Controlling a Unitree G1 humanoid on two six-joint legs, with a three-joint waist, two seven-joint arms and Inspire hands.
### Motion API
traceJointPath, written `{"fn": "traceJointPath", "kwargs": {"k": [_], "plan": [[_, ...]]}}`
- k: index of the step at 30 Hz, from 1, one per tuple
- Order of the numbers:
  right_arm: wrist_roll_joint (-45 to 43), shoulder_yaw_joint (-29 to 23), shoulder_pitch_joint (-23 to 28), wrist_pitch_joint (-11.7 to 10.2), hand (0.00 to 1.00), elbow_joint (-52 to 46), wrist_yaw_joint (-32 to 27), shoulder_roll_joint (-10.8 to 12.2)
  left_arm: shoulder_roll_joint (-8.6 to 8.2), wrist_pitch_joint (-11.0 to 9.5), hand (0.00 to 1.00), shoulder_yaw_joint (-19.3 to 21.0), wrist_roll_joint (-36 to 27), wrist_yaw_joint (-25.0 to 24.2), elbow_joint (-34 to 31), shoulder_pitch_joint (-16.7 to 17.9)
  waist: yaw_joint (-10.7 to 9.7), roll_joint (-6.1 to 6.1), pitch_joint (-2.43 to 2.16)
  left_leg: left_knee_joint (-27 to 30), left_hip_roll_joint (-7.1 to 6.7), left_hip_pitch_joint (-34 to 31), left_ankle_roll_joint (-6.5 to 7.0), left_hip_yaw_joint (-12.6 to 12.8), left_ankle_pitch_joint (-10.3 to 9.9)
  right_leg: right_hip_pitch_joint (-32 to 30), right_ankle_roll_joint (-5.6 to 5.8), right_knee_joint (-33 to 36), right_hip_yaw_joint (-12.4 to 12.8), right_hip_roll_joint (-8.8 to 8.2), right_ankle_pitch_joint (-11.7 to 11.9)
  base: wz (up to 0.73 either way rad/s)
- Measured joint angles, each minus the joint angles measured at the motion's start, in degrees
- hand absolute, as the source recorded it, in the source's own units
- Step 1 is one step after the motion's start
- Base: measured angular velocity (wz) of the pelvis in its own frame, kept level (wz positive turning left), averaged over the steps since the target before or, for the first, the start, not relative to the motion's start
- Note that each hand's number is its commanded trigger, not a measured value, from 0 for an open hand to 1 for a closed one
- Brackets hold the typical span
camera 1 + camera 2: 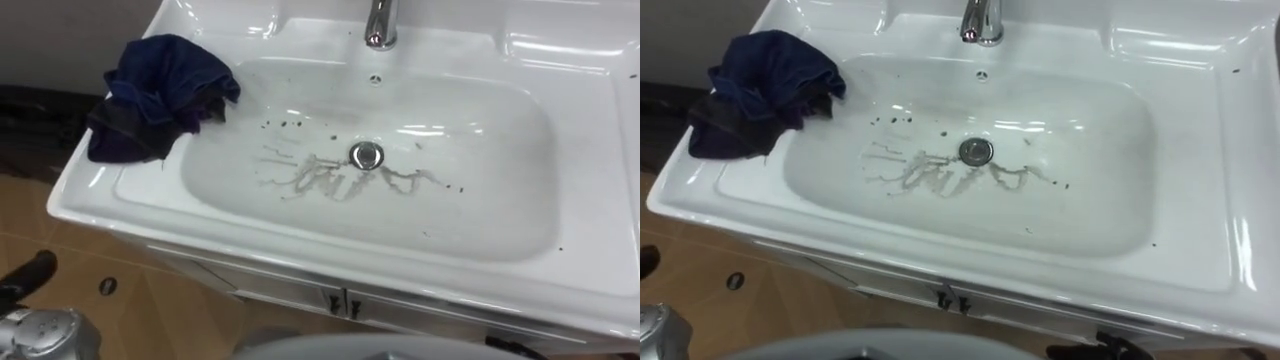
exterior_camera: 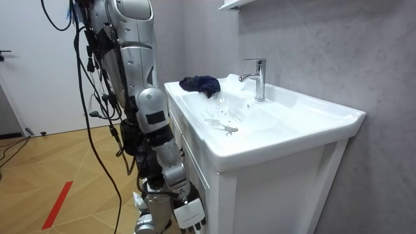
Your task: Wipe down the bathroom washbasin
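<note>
The white basin (image 1: 150,200) has grey smeared streaks and dark specks (image 1: 330,178) around its drain (image 1: 367,155). A crumpled dark blue cloth (image 1: 160,95) lies on the basin's left rim, partly hanging into the bowl, with no hand touching it. In the room view I stand close to the basin's front, arms down. My right hand (image 2: 187,211) hangs low beside the cabinet. Part of my left hand (image 1: 30,278) shows below the basin's left front corner, well away from the cloth.
A chrome tap (image 1: 380,25) stands at the back middle of the basin. Below the rim is a white cabinet (image 1: 300,290) with small dark handles. Wooden floor (image 1: 150,310) lies to the left. A grey wall (image 2: 325,45) is behind the basin.
</note>
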Motion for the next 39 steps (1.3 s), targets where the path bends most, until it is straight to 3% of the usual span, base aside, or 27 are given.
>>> {"fn": "traceJointPath", "kwargs": {"k": [5,10,19,23,27,32,34,39], "plan": [[-0.16,-0.1,0.89,-1.15,0.0,-0.53,-0.09,0.06,0.07,-1.97,0.0,0.08,8.46,2.86,-9.83,-0.11,0.2,0.02,0.01,-0.09,0.0,0.09,-0.01,0.14,-0.02,-0.07,0.0,0.09,0.2,-0.03,0.01,-0.01],[-0.25,-0.07,0.75,-1.5,0.0,-0.46,-0.11,0.0,2.68,-3.77,0.0,-0.04,16.43,4.09,-15.46,-1.53,-0.22,0.19,0.1,-0.07,0.02,0.23,0.0,0.28,-0.02,-0.04,-0.02,0.15,0.37,-0.05,0.04,-0.01],[-0.1,0.02,0.85,-3.25,0.0,-0.3,0.8,-0.12,3.48,-4.16,0.0,-3.8,23.69,2.77,-20.21,-2.12,-2.13,0.51,0.56,-0.83,0.02,1.1,0.02,0.59,-0.02,-0.43,-0.02,0.65,2.78,0.02,0.04,-0.09],[0.0,0.01,0.48,-3.73,0.0,-0.34,1.95,-0.27,3.61,-4.16,0.0,-7.54,25.28,2.35,-21.67,-2.15,-3.58,0.44,0.33,-0.97,0.01,1.07,0.02,0.59,-0.01,-0.6,-0.01,0.61,2.83,0.04,0.04,-0.03],[-0.1,-0.05,-0.55,-3.87,0.0,0.38,2.54,-0.28,3.62,-4.22,0.0,-10.12,28.21,0.39,-22.05,-2.36,-5.6,0.49,0.36,-0.83,0.05,1.25,0.03,0.69,0.0,-0.55,-0.02,0.65,3.29,0.07,0.04,-0.06],[-0.09,-0.14,-0.76,-4.12,0.0,0.66,2.55,-0.28,3.6,-4.22,0.0,-12.34,30.13,-2.51,-22.04,-2.38,-6.33,0.39,0.62,-1.11,0.08,1.92,0.03,1.15,0.0,-0.42,-0.02,0.62,4.5,0.08,0.04,-0.1],[-0.36,-0.13,-1.6,-4.34,0.0,1.34,2.56,-0.19,3.61,-4.16,0.0,-12.86,33.2,-3.65,-22.03,-2.79,-7.53,0.56,0.8,-1.15,0.1,1.9,0.03,1.19,0.0,-0.54,-0.02,0.68,5.0,0.14,0.04,-0.02],[-0.3,-0.16,-1.83,-4.34,0.0,1.82,3.25,-0.21,3.62,-3.79,0.0,-14.53,38.8,-6.48,-22.03,-4.87,-8.16,0.69,0.73,-1.43,0.2,1.92,0.04,1.8,-0.02,-0.97,-0.15,0.73,5.83,0.21,0.14,-0.08]]}}
